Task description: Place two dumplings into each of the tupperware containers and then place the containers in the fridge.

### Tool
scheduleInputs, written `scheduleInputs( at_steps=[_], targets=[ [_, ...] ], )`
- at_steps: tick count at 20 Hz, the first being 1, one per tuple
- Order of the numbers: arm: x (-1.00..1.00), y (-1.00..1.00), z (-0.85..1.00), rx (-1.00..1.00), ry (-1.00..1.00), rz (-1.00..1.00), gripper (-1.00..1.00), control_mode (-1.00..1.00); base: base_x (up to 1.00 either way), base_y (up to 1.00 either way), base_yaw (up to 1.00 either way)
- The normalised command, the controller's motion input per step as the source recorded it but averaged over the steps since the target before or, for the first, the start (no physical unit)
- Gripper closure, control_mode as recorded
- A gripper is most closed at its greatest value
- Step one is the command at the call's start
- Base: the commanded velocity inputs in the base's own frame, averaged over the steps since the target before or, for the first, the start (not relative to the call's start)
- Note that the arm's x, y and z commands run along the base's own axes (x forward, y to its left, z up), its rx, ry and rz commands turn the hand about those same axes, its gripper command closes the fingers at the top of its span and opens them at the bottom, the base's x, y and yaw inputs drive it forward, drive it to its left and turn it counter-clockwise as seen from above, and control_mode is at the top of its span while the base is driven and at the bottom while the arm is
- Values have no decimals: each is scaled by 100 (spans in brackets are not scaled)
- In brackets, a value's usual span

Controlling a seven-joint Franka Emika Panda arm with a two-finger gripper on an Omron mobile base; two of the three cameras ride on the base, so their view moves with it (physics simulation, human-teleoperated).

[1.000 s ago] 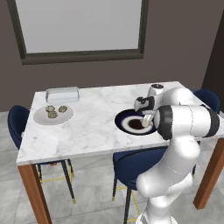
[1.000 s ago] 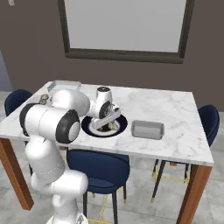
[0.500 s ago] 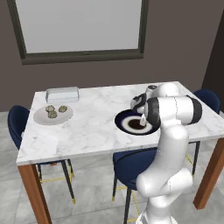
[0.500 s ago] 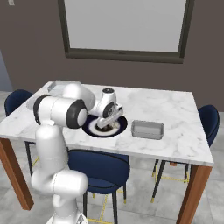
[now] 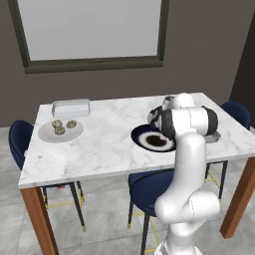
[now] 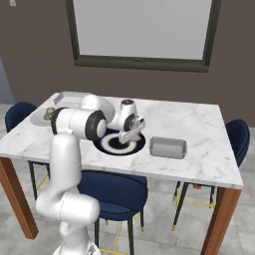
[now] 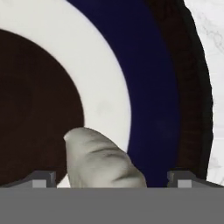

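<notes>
The gripper [image 6: 133,133] hung with its jaws wide around a dumpling over the navy plate [image 6: 102,145] at frame centre. Three dumplings [image 5: 60,130] lay on a grey plate [image 5: 48,135] at left.

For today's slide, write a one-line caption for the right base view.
White arm holds its open gripper over the navy plate on a marble table, one tupperware container alongside, dumplings at far left.

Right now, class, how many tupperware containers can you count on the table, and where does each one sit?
2. One tupperware container sits at the table's far left edge, behind the grey plate. The other container sits right of the navy plate.
</notes>
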Motion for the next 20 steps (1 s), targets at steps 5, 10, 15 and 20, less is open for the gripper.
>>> scheduleInputs(
  at_steps=[5,10,15,20],
  targets=[
    [5,-12,-54,-7,3,0,100,-100,0,0,0],
    [-21,-87,20,24,17,-7,100,-100,0,0,0],
    [-78,-46,93,33,4,-19,100,-100,0,0,0],
    [-75,-34,78,14,13,-22,100,-100,0,0,0]
  ],
)
